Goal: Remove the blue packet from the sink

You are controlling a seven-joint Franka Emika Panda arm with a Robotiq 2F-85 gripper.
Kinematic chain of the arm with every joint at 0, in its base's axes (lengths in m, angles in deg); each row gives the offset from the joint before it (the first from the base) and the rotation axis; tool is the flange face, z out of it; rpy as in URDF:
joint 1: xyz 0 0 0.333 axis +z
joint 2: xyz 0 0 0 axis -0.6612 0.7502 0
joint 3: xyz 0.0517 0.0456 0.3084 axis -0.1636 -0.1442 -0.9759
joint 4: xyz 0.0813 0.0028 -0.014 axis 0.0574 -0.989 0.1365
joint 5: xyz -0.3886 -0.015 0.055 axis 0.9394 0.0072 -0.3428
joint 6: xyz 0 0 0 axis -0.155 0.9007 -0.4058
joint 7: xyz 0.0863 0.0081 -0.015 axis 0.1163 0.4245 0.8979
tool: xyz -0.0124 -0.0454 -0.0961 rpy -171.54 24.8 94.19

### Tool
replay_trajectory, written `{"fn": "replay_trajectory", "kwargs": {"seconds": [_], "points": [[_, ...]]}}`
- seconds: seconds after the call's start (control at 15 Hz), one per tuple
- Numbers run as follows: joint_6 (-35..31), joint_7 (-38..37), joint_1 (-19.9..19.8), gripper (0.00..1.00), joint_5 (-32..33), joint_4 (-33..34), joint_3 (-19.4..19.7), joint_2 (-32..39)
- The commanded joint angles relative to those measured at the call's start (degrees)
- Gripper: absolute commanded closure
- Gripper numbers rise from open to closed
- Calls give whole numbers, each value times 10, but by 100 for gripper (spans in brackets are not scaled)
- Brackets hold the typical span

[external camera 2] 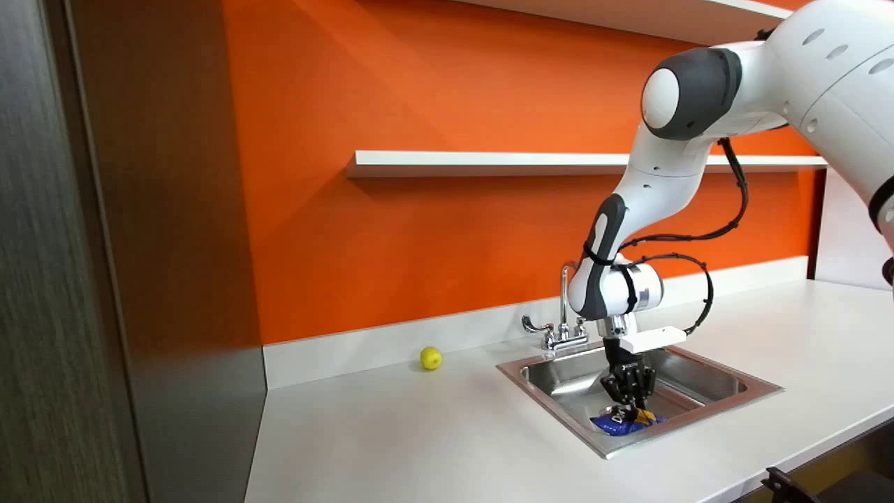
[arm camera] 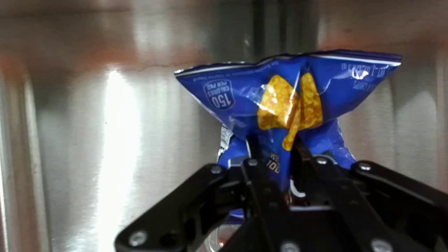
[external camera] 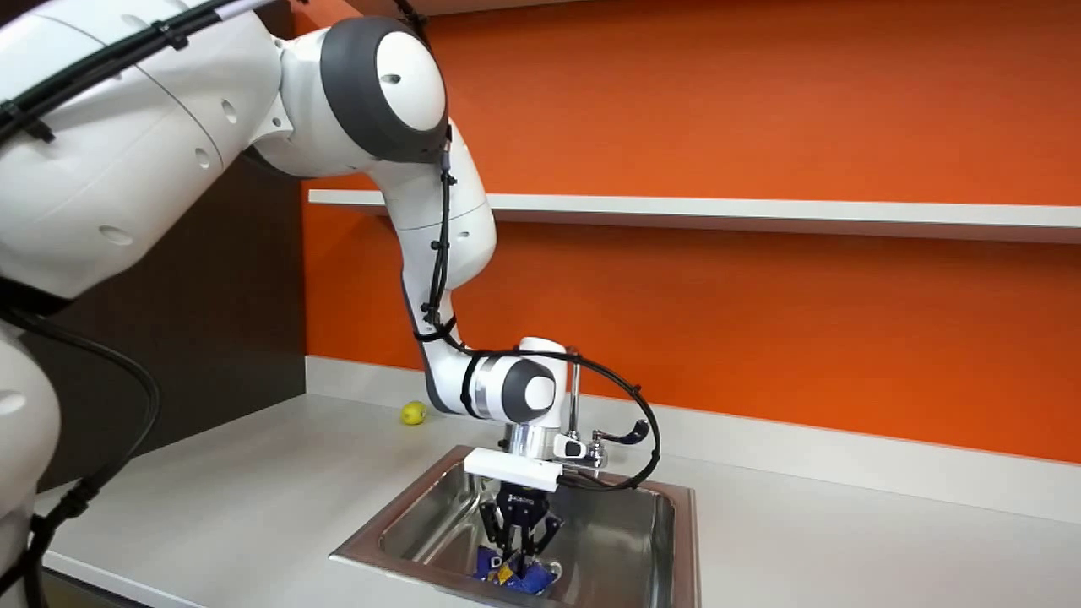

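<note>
The blue packet, a chip bag with orange chips printed on it, is low in the metal sink in both exterior views (external camera: 537, 579) (external camera 2: 613, 425). The sink's rim (external camera: 684, 540) also shows in an exterior view (external camera 2: 760, 386). My black gripper (external camera: 515, 556) points down into the sink; it also shows in an exterior view (external camera 2: 634, 411). In the wrist view, the gripper's fingers (arm camera: 277, 150) pinch the middle of the packet (arm camera: 241, 87), which is bunched into a fold between them. Its ends flare out on both sides. Whether the packet touches the sink floor is unclear.
A chrome faucet (external camera: 595, 452) (external camera 2: 564, 339) stands behind the sink, close to the wrist. A yellow fruit (external camera: 414, 413) (external camera 2: 431, 358) sits on the white counter (external camera: 279, 481) near the back wall. A white shelf (external camera: 760, 205) (external camera 2: 489, 159) runs along the orange wall.
</note>
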Motion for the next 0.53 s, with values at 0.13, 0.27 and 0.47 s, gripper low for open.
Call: {"fn": "replay_trajectory", "kwargs": {"seconds": [0.13, 0.27, 0.47], "points": [[13, -8, -15, 100, 14, 17, -14, 6], [14, -8, -15, 100, 14, 20, -14, 7], [13, -9, -14, 100, 17, 15, -12, -5]]}}
